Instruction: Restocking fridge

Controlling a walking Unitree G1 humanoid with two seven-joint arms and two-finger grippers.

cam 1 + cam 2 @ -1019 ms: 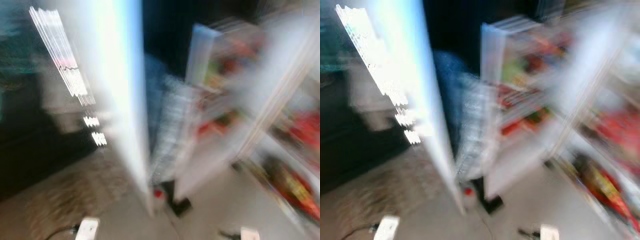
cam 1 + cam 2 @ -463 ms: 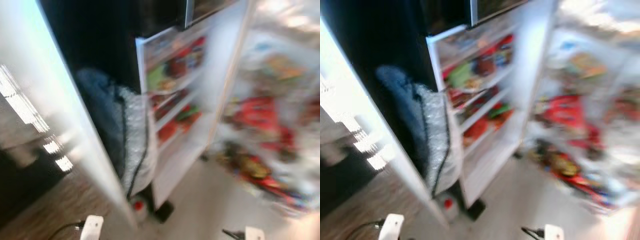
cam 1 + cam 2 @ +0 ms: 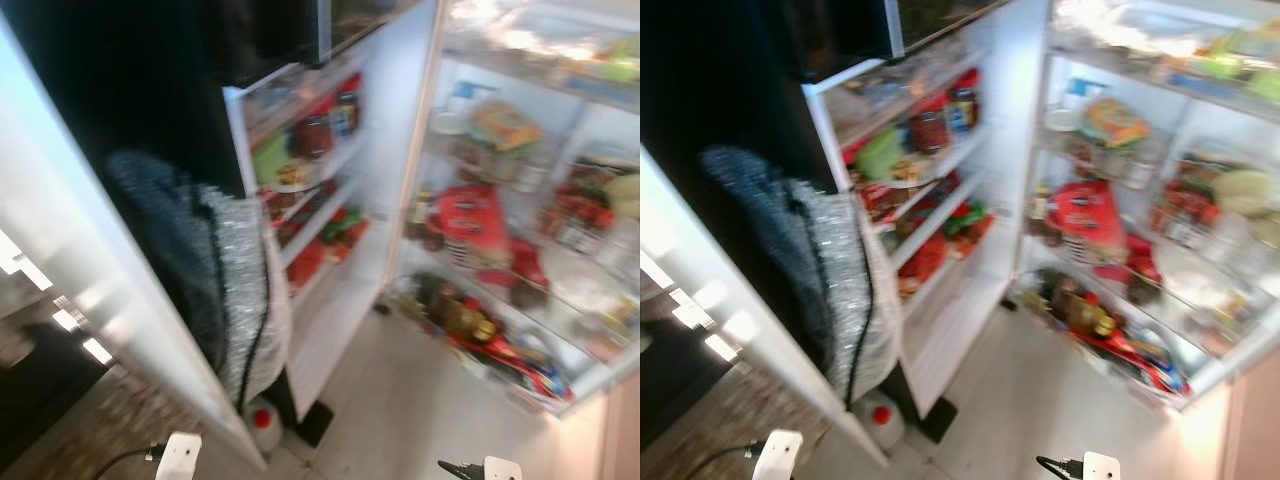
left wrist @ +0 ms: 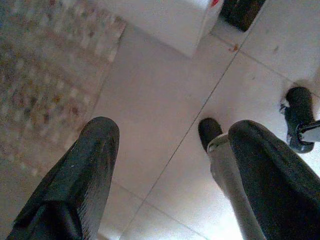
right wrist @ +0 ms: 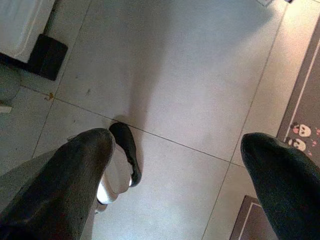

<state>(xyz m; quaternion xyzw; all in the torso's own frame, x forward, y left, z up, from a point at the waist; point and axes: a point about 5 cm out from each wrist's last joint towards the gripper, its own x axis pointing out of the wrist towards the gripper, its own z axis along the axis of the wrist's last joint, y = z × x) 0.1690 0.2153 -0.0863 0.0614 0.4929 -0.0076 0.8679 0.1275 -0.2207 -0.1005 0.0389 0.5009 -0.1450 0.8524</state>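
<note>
Tiled floor (image 5: 165, 75) lies under both spread, empty pincers, left pincer (image 4: 170, 165) and right pincer (image 5: 175, 175), fridge (image 3: 1120, 230) open ahead.

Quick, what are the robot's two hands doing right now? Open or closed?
Left gripper: open, holding nothing, hanging over the floor tiles.
Right gripper: open, holding nothing, also hanging over the floor.

Glossy white fridge door (image 3: 970, 290), smooth pale floor tiles (image 5: 165, 85), and seemingly crinkly plastic bubble wrap.
</note>
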